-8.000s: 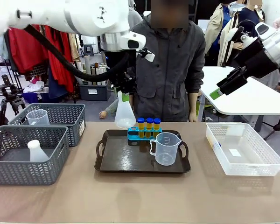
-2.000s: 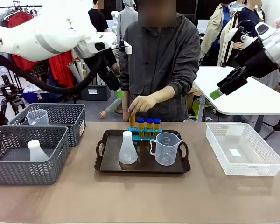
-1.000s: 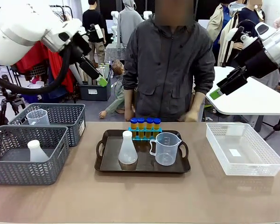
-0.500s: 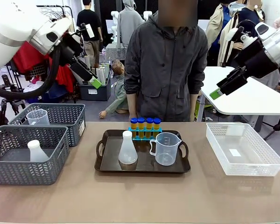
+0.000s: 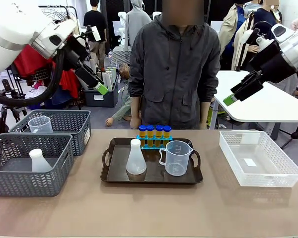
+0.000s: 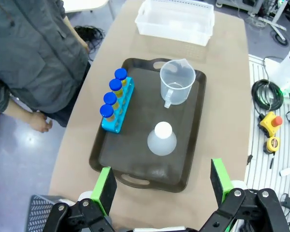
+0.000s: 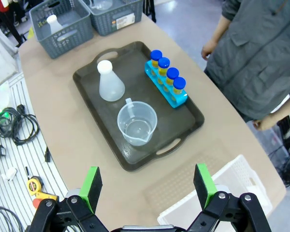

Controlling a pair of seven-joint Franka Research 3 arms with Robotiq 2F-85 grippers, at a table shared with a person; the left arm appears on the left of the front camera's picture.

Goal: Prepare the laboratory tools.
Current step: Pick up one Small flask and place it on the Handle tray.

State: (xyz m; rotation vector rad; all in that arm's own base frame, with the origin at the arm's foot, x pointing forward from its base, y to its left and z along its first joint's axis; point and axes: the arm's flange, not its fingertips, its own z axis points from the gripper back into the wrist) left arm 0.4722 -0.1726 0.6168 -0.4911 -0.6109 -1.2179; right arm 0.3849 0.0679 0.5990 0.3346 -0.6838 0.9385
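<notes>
Your left end effector point(image 5: 102, 84) hangs high above the desk's point(image 5: 149, 208) left side, over the grey mesh baskets point(image 5: 32, 158), with its green-padded fingers spread wide and nothing between them; in the left wrist view the same gap point(image 6: 162, 186) looks straight down on the tray. Your right end effector point(image 5: 232, 97) is raised off to the right, above the clear plastic bin point(image 5: 258, 158), and the right wrist view shows its fingers point(image 7: 91, 186) also parted and empty. On the black handled tray point(image 5: 151, 176) at the desk's centre you have the laboratory tools together: the translucent white conical flask point(image 5: 135, 157) stands upright on the tray's left half, the clear measuring jug point(image 5: 177, 157) stands to its right with the handle turned toward the flask, and behind both, along the tray's far edge, the blue tube rack point(image 5: 154, 143) holds four yellow blue-capped tubes point(image 5: 154, 131) in a row. The person point(image 5: 173, 69) stands just beyond the tray, arms down at the sides. One basket holds another small jug point(image 5: 39, 124), the nearer one a white flask point(image 5: 38, 161).
</notes>
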